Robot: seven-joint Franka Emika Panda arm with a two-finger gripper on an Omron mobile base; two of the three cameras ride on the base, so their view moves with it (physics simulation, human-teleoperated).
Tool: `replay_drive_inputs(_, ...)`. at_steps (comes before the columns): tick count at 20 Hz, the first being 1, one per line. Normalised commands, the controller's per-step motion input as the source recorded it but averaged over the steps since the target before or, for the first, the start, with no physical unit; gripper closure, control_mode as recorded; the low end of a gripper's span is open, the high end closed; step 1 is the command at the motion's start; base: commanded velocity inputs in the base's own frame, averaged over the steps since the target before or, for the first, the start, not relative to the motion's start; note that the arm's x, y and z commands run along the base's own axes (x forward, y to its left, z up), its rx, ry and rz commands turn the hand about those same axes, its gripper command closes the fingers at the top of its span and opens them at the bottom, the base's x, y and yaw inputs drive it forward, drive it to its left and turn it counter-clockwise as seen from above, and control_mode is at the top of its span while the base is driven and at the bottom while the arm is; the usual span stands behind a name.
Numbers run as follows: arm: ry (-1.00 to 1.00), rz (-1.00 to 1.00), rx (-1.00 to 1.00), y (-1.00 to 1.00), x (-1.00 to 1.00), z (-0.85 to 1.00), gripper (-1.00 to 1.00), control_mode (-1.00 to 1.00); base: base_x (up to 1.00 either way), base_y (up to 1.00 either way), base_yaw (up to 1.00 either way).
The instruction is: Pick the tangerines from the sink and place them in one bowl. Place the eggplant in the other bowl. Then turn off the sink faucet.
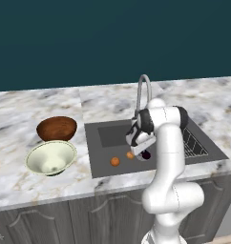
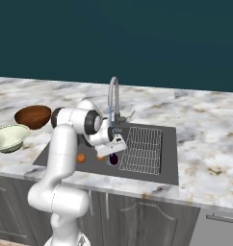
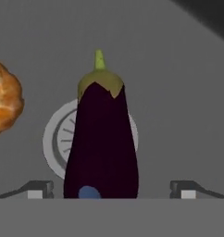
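Eggplant (image 3: 102, 139), dark purple with a greenish cap and short stem, lying on the floor of the sink (image 1: 103, 157) across the round drain (image 3: 56, 139); in the hand view its stem end points toward the top of the picture and its body runs down between the two finger tips (image 3: 40, 189). Gripper (image 3: 112, 190) lowered into the basin directly over the eggplant, jaws spread wide, one tip on either side of the fruit's lower body and neither visibly touching it. One tangerine (image 3: 5, 104) at the left edge of the hand view, near the eggplant but apart from it. In the left base view, two tangerines on the sink floor: one (image 1: 115, 161) toward the front wall, the second (image 1: 130, 155) just beside the hand. In the right base view the eggplant (image 2: 113, 158) shows as a dark shape under the hand, next to the wire rack (image 2: 142, 149). Faucet (image 1: 143, 93) rising behind the basin, its arched spout over the sink. Pale cream-green bowl (image 1: 51, 157) and reddish-brown bowl (image 1: 57, 128) on the marble counter (image 1: 36, 190) left of the sink, standing just beside one another, the brown one farther back; both hold nothing
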Motion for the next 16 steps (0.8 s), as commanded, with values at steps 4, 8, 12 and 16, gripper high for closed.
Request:
replay_drive_inputs(4,0.04,-0.09,0.02,0.0,0.0,-0.35,-1.0,-1.0,0.0,0.0,0.0)
replay_drive_inputs(8,0.07,-0.1,0.08,-0.1,0.0,-0.39,-1.0,-1.0,0.0,0.0,0.0)
replay_drive_inputs(12,0.09,-0.09,0.06,-0.14,0.0,-0.49,1.0,-1.0,0.0,0.0,0.0)
replay_drive_inputs(16,0.04,-0.07,0.04,-0.12,-0.06,-0.47,1.0,-1.0,0.0,0.0,0.0)
